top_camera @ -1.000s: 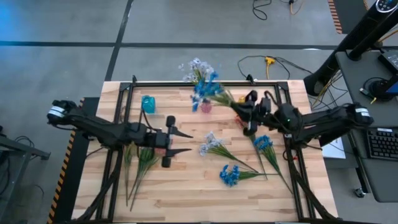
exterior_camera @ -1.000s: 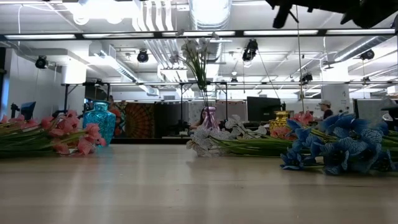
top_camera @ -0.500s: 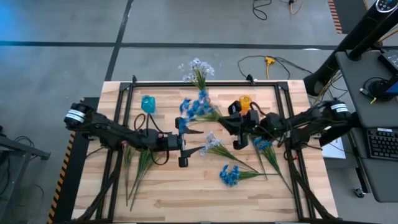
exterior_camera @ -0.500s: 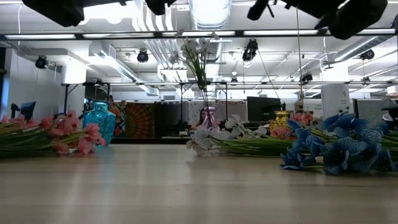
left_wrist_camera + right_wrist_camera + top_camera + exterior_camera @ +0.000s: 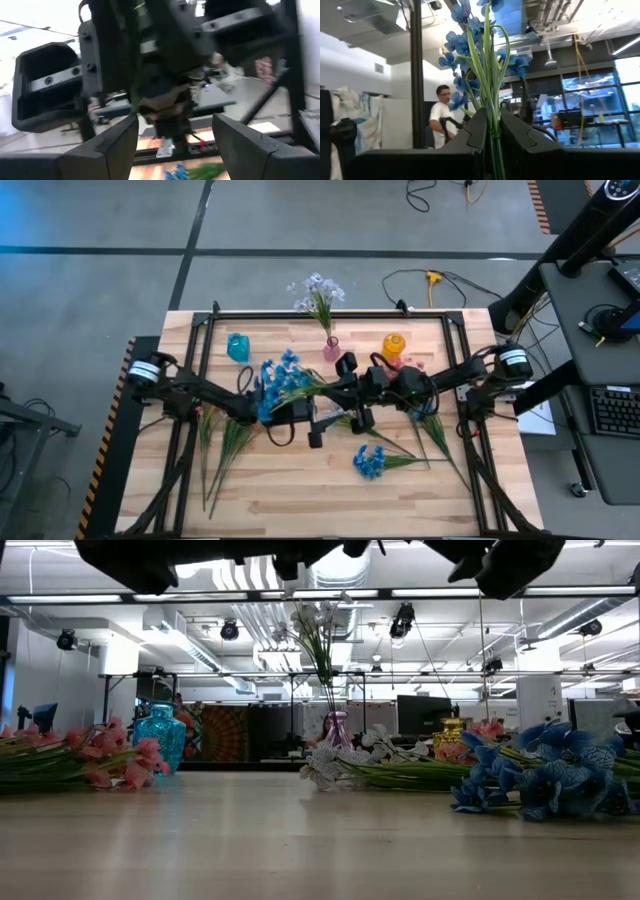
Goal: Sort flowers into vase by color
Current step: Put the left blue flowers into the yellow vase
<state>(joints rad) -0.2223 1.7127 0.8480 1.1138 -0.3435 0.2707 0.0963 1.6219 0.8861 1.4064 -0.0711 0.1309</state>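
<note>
My right gripper (image 5: 347, 388) is over the table's middle, shut on a blue flower spray (image 5: 275, 380) whose blossoms point toward the table's left. My left gripper (image 5: 318, 412) is open and close in front of it, facing the right gripper; its fingers (image 5: 117, 145) touch nothing. A pink vase (image 5: 331, 348) at the far side has lavender-white flowers (image 5: 318, 292) standing in it. A teal vase (image 5: 238, 347) and a yellow vase (image 5: 394, 344) stand on either side of it. Pink sprays (image 5: 225, 442), a white spray (image 5: 345, 416) and two blue sprays (image 5: 369, 461) (image 5: 424, 413) lie flat on the table. My right gripper pinches the blue spray's green stems (image 5: 492, 117) between its two fingers, below the blossoms (image 5: 480, 45). The stems run out along the fingers past their tips. The spray is lifted clear of the table, with its blossom end toward the left.
A black frame (image 5: 320, 315) runs round the tabletop's far and side edges. The three vases stand in a row near the far edge. Loose sprays lie left, centre and right; bare wood (image 5: 290, 490) shows along the near edge. A person (image 5: 440, 117) stands beyond the table.
My right gripper has carried the blue spray from beside the pink vase toward the table's left and slightly nearer, blossoms now over the left-centre. My left gripper has moved toward the table's right, up to the right gripper, staying open.
</note>
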